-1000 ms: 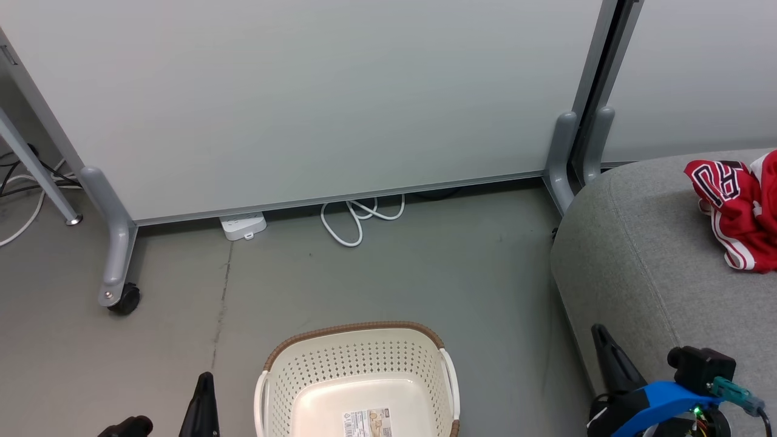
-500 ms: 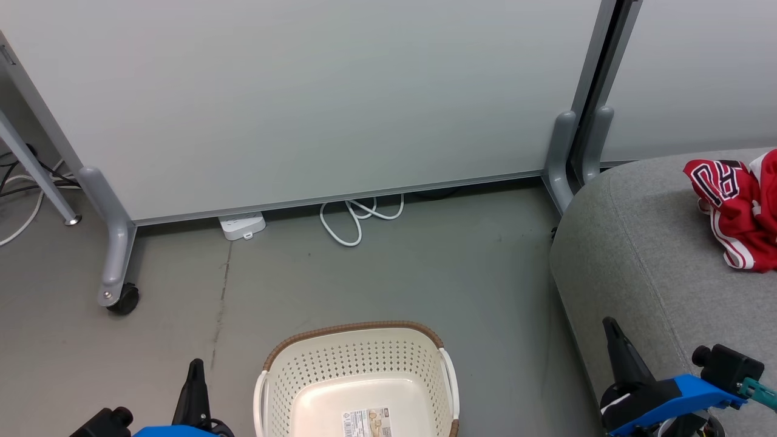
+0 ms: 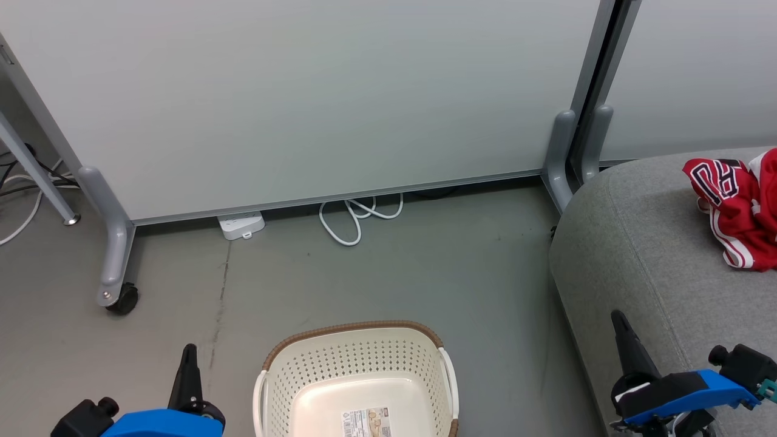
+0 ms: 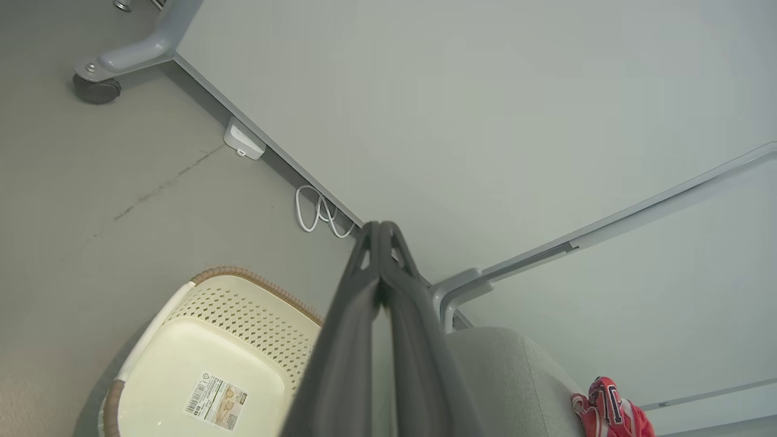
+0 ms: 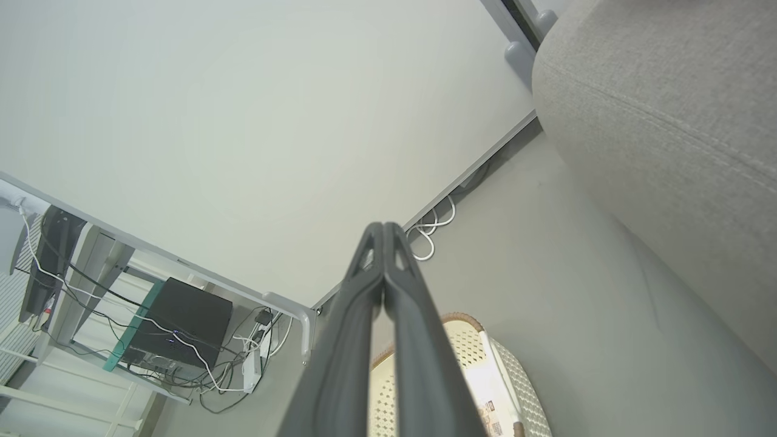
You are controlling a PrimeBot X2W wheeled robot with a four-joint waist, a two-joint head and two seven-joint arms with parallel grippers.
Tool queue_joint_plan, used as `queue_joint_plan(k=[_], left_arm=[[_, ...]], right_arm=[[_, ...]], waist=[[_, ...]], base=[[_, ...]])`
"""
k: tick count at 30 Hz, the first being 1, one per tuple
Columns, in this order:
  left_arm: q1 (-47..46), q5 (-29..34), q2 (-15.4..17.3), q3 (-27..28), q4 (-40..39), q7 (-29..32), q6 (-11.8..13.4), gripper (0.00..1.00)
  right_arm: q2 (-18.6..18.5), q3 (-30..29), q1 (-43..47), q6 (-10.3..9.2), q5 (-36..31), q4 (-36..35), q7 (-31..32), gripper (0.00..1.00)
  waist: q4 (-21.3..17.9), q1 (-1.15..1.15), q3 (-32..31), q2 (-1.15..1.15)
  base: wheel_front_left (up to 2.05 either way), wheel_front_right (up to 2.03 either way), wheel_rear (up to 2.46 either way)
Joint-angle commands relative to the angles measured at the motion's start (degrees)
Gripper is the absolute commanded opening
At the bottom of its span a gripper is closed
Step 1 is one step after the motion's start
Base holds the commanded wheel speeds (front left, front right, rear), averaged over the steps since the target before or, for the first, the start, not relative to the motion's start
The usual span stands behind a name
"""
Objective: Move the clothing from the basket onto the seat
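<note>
Red clothing [image 3: 742, 209] lies on the grey seat [image 3: 637, 255].

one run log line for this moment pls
basket: no clothing seen inside | clothing: bunched on seat | left gripper: shut, holding nothing | right gripper: shut, holding nothing

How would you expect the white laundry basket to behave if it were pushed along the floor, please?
The laundry basket looks like perforated plastic and sits empty, so probably light yet stiff. On the smooth grey floor it would likely slide rather than tip, given its wide base.
</note>
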Motion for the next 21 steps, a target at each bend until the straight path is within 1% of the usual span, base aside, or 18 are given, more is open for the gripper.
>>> queue_joint_plan(k=[1,21], left_arm=[[-1.8,-1.1,0.1,0.5,-0.9,0.3,-0.2,0.00],[-3.5,-12.5,0.0,2.0,-2.2,3.8,-0.3,0.00]], right_arm=[[0.0,-0.3,-1.5,0.01,1.3,-1.1,0.2,0.00],[0.0,-1.5,-1.9,0.01,14.6,-2.3,2.4,0.00]], waist=[[0.0,0.00,0.0,0.00],[-0.1,0.00,0.1,0.00]], base=[[0.00,0.00,0.00],[0.00,0.00,0.00]])
